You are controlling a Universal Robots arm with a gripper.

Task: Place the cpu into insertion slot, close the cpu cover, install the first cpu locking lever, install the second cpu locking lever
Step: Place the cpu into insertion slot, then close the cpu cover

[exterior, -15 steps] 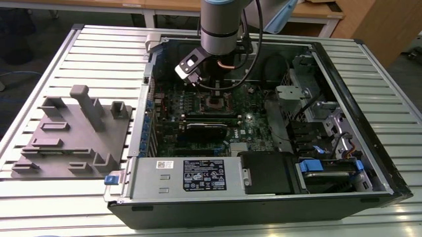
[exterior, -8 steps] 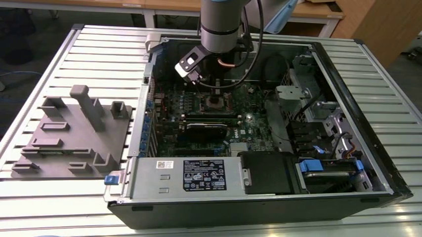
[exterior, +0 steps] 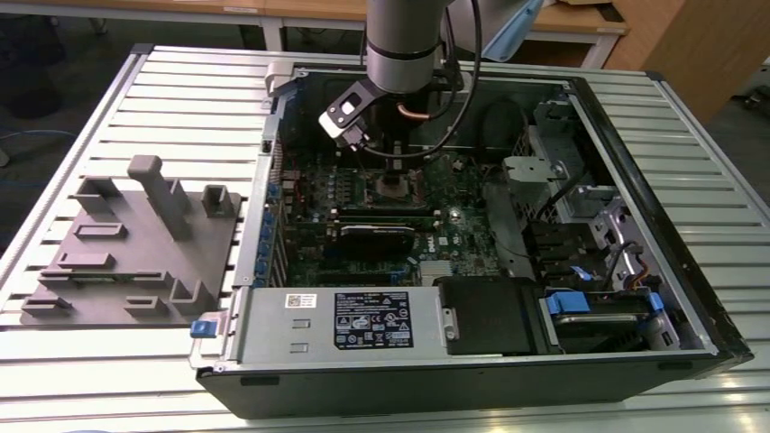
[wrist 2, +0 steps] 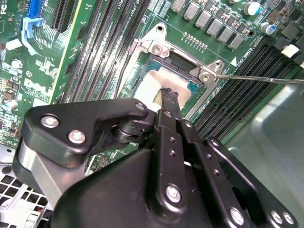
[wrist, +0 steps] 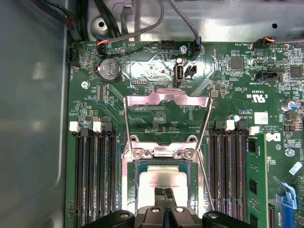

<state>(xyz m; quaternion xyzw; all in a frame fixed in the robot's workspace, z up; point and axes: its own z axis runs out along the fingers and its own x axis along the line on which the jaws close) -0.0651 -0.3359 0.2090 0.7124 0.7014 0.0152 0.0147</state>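
Observation:
The cpu (wrist: 153,176) lies flat in the insertion slot (wrist: 129,183), its silvery top showing in both wrist views (wrist 2: 149,86). My gripper (wrist: 165,191) is straight above the chip's middle, fingers shut together with nothing between them. Their tips (wrist 2: 169,94) are at or just over the metal top; I cannot tell whether they touch. The cpu cover (wrist: 166,108) stands swung open on its hinge, away from the slot. A thin locking lever (wrist 2: 259,79) sticks out free beside the slot (exterior: 391,187). In the exterior view the arm reaches down into the open case.
Long black memory slots (wrist: 95,175) flank the socket on both sides. A black card (exterior: 375,236) and the power supply (exterior: 361,320) lie nearer the case front. Drive cages (exterior: 578,207) stand at the exterior view's right. A grey fixture (exterior: 132,244) sits on the table.

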